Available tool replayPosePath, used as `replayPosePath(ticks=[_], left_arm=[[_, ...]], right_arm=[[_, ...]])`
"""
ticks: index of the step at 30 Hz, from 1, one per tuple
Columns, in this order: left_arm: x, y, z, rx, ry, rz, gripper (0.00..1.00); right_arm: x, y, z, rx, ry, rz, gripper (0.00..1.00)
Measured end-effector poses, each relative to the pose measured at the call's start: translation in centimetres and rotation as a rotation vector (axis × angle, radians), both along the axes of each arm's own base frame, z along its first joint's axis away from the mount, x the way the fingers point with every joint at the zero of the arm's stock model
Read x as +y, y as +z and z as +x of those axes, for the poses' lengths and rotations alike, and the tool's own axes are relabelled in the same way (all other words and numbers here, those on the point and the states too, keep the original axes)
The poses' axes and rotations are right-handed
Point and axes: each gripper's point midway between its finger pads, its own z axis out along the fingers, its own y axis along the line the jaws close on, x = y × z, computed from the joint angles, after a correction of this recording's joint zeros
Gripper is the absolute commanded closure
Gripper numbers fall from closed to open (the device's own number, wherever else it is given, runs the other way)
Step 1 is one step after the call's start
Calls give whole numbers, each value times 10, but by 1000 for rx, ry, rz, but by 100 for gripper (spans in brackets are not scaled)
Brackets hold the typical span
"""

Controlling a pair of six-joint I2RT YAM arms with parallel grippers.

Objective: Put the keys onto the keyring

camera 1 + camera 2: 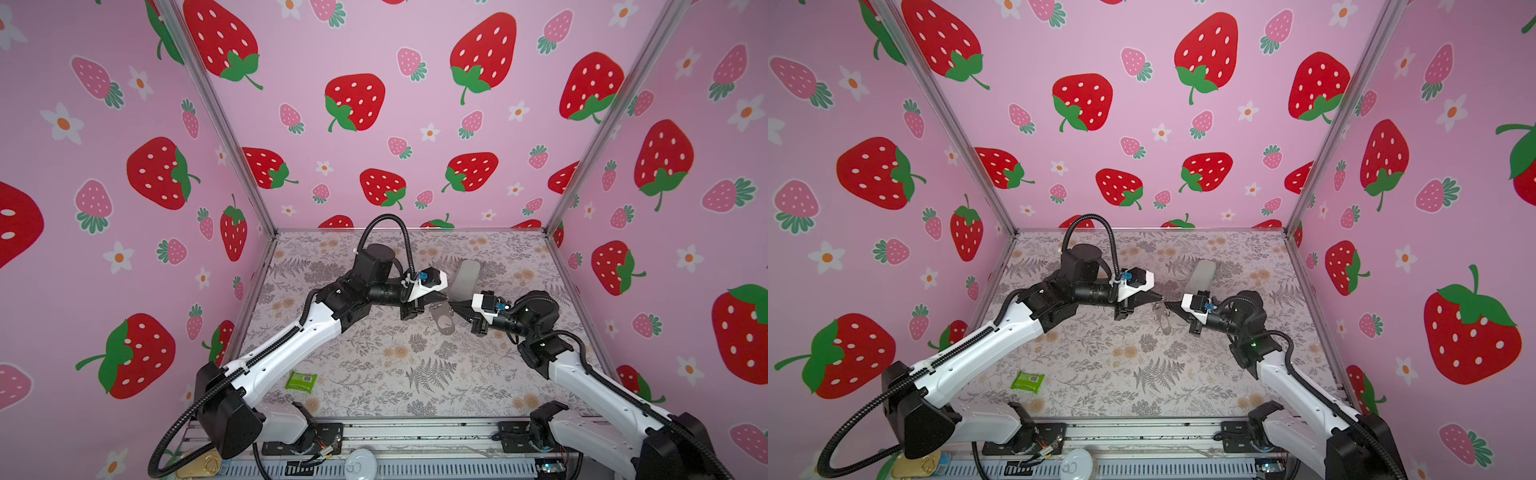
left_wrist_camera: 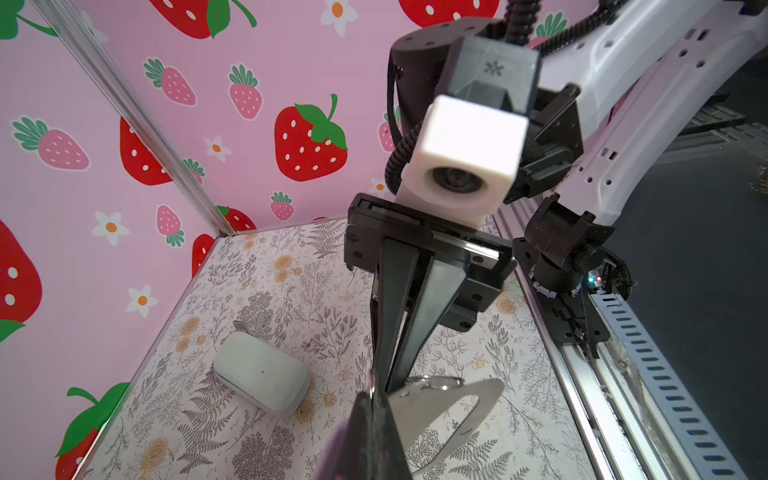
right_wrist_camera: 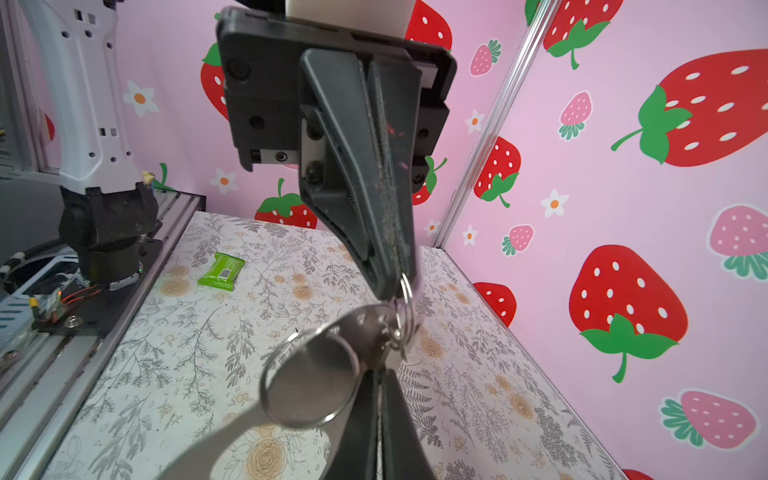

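Tools clenched: left tool (image 1: 444, 299) holds keys (image 2: 332, 451), visible wrist-side only; right tool (image 1: 454, 306), keyring (image 1: 437, 312).

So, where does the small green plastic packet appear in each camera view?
In a top view: small green plastic packet low, left of centre, beside the left arm.
In a top view: packet low and left again.
Left wrist view: not in it.
Right wrist view: packet near the left arm's black base.
Shared landmark: taupe-grey flat loop keyring, in all four.
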Motion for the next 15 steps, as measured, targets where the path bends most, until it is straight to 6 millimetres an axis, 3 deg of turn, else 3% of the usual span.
replayPosePath(ticks=[6,11,15], left_arm=[[-1,-7,5,24,30,-16,100],[-3,0,14,0,74,-56,100],[-3,1,17,-3,95,-84,100]], right_arm=[[7,-3,-6,-20,15,-18,98],[17,-9,-9,-31,20,-39,98],[18,-8,-3,-45,-26,-40,90]])
